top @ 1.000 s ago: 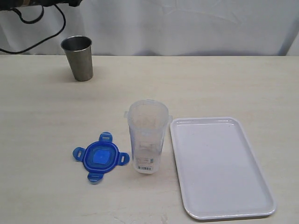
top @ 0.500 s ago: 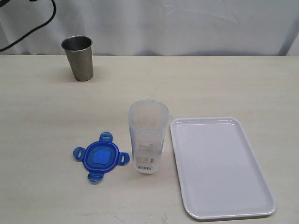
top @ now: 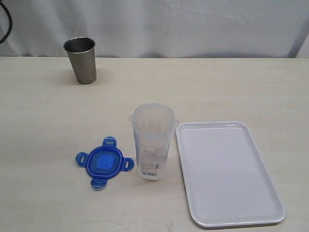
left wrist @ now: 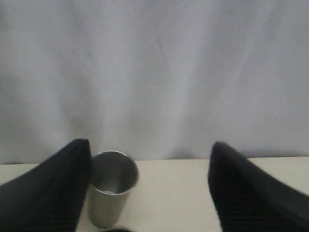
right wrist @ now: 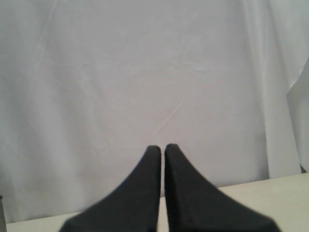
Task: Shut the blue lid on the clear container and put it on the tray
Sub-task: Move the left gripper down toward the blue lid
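The clear container (top: 152,141) stands upright and uncovered at the middle of the table, its barcode sticker near its base. The blue lid (top: 104,163) lies flat on the table just to its left, apart from it. The white tray (top: 227,171) lies right of the container with nothing on it. Neither gripper shows in the exterior view. In the left wrist view my left gripper (left wrist: 150,147) is open, its black fingers (left wrist: 231,179) wide apart with nothing between them. In the right wrist view my right gripper (right wrist: 162,147) is shut and holds nothing.
A steel cup (top: 81,59) stands at the back left of the table and also appears as the steel cup (left wrist: 110,193) beside one left finger. A white cloth backdrop (top: 183,24) hangs behind the table. A black cable (top: 6,24) shows at the top left corner.
The dark arm part and its cable at the top left of the exterior view have withdrawn almost out of sight. The container, lid, tray and cup have not moved.
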Controlling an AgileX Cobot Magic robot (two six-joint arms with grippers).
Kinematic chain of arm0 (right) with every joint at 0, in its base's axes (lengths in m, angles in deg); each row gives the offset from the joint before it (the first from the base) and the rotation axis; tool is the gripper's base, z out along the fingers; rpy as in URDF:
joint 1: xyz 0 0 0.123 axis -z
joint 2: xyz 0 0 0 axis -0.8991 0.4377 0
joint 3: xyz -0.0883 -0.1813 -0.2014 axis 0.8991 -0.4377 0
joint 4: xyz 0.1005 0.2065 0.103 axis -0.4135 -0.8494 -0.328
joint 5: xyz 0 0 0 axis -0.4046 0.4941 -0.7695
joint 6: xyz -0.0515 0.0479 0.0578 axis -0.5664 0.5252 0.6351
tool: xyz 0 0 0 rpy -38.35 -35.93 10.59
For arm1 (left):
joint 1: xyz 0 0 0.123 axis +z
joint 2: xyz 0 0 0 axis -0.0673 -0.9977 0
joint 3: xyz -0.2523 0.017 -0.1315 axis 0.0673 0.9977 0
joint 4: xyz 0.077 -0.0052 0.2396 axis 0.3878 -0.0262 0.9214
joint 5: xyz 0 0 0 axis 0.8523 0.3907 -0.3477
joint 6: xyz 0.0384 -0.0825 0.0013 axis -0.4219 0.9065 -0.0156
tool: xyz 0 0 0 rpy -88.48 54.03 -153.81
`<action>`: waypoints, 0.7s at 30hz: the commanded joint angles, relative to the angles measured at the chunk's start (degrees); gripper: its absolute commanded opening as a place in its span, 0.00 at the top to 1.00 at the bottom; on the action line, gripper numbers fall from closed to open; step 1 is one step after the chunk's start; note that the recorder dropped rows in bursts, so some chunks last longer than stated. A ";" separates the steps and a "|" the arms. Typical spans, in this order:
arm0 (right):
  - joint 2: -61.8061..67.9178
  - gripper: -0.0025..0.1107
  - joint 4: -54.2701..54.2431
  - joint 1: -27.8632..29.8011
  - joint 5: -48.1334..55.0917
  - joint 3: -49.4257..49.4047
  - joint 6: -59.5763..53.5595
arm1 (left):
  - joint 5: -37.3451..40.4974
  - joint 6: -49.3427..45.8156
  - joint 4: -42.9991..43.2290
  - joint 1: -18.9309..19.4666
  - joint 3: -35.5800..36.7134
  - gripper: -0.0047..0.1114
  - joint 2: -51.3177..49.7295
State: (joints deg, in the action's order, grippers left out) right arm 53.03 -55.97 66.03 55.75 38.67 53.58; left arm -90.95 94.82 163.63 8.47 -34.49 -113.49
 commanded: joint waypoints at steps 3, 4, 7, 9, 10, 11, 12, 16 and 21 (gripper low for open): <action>-0.27 0.94 0.07 -0.16 4.28 -0.06 0.34 | 1.48 -7.16 -0.25 0.05 6.26 0.64 8.62; -0.27 0.94 0.07 -0.16 4.78 -0.06 0.34 | 0.44 -6.57 -0.25 0.05 7.03 0.66 9.42; -0.27 0.94 -2.98 -0.16 5.81 -0.06 0.58 | -2.33 -2.18 -0.25 0.05 9.52 0.66 11.19; -0.27 0.94 -4.89 -0.16 6.84 -0.06 0.58 | -4.63 -0.77 -0.25 0.05 11.24 0.66 11.74; -0.27 0.94 -5.75 -0.16 7.78 -0.06 0.58 | -5.59 -0.77 -0.25 0.05 12.23 0.66 11.86; -0.27 0.94 -5.84 -0.16 8.41 -0.06 0.58 | -6.25 -0.77 -0.25 0.05 13.02 0.66 11.86; -0.27 0.94 -5.84 -0.16 8.83 -0.06 0.58 | -6.87 -0.77 -0.25 0.05 14.07 0.66 11.86; -0.27 0.94 -8.61 -0.16 9.40 -0.06 0.70 | -7.90 -3.60 -0.25 0.09 17.22 0.66 11.86; -0.27 0.94 -9.94 -0.16 9.05 -0.06 0.70 | 0.89 -9.39 -0.25 0.09 17.34 0.66 11.86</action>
State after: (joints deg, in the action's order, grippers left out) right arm 53.03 -65.25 66.03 64.58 38.67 54.08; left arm -96.22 88.34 163.75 8.47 -17.33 -101.93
